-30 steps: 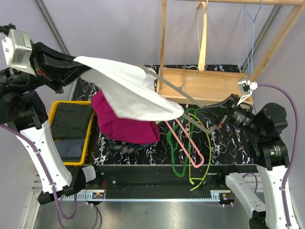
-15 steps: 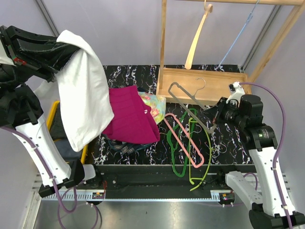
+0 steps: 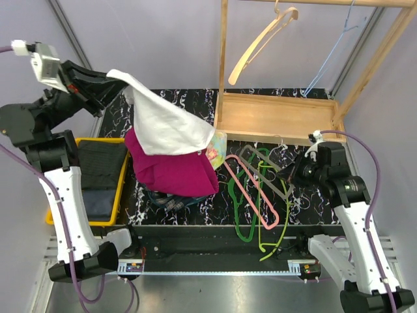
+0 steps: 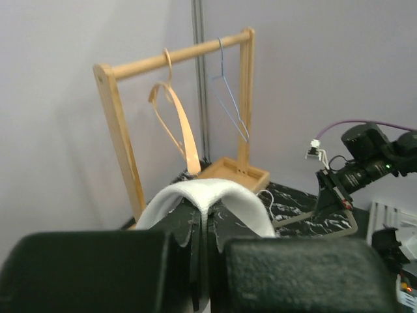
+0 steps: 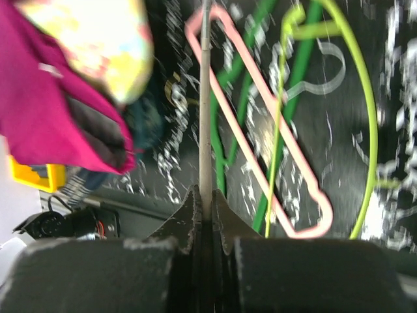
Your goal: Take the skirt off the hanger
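My left gripper (image 3: pixel 111 81) is raised at the back left, shut on a fold of a plain white garment (image 3: pixel 169 124) that hangs over the clothes pile; the left wrist view shows the fold (image 4: pixel 215 192) pinched between the jaws. My right gripper (image 3: pixel 294 175) is shut on the bar of a grey hanger (image 3: pixel 270 177), low over the hangers on the table; the right wrist view shows that bar (image 5: pixel 206 98). The dark green hanger (image 3: pixel 242 229) lies bare on the table. Only a plaid edge of another garment (image 3: pixel 171 201) shows under the magenta garment (image 3: pixel 172 169).
A pink hanger (image 3: pixel 257 199) and a lime hanger (image 3: pixel 281 208) lie with the green one. A floral garment (image 3: pixel 218 147) lies by the pile. A yellow bin (image 3: pixel 120 141) stands left. The wooden rack (image 3: pixel 280 117) at the back carries a wooden hanger (image 3: pixel 260 42) and a blue wire hanger (image 3: pixel 326 65).
The white garment came off the grey hanger. My left arm swung it left, then back over the pile. My right gripper lowered the grey hanger toward the table hangers.
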Controlling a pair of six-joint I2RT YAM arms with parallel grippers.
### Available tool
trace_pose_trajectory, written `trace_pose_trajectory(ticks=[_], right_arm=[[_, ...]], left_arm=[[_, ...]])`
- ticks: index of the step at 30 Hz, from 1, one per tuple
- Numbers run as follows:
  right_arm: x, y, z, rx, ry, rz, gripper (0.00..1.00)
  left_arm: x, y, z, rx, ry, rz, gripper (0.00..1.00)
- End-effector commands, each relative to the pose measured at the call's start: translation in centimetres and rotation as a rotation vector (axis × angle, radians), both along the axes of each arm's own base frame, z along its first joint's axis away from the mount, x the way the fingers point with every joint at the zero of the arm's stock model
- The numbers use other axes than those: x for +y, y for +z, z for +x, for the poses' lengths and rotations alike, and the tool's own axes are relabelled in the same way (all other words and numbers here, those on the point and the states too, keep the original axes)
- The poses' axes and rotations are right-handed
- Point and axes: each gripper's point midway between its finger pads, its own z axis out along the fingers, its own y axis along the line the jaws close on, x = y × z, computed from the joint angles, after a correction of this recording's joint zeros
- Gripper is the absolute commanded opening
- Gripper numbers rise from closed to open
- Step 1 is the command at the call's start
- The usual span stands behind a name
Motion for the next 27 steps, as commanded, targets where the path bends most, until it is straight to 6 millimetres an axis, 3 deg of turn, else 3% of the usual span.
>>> trace_pose_trajectory(ticks=[1,5,8,9,10,12,17,20,27], right_arm=[[0.5,-2.0,-0.5,0.100,-0.017,0.037,0.00],[0.0,-3.6,-0.5,0.165,-0.037,0.002,0.02],[-0.6,-4.2,-0.4,0.198,-0.069,-0.025,0.34],[-1.0,-4.1,-0.2,0.197,-0.097,-0.038,0.56],[-1.2,-4.1,-0.4,0.207,-0.108,-0.046,0.65],[-1.9,-3.7,-0.1,0.201,-0.145,-0.071,0.99],[-3.1,-1.2,-0.2,0.155,-0.203,-0.105,1.00],[-3.5,1.5,0.2,0.090,-0.234,-0.100,1.00],[-1.3,12.8,0.9,-0.221,-0.184,0.096,1.00]], left_arm=[[0.1,-5.5,2.7,0.048,0.044,0.058,0.00],[0.0,-11.6,4.8,0.135,0.047,0.113,0.00],[-0.2,-16.6,5.8,0.220,0.059,0.162,0.00],[-0.4,-18.4,6.2,0.250,0.062,0.174,0.00],[-0.4,-19.9,6.2,0.284,0.068,0.192,0.00],[-0.5,-22.7,7.0,0.292,0.108,0.258,0.00],[-1.5,-26.3,7.8,0.314,0.108,0.352,0.00],[-2.0,-29.2,8.1,0.352,0.124,0.422,0.00],[-2.9,-37.6,8.2,0.339,0.275,0.853,0.00]])
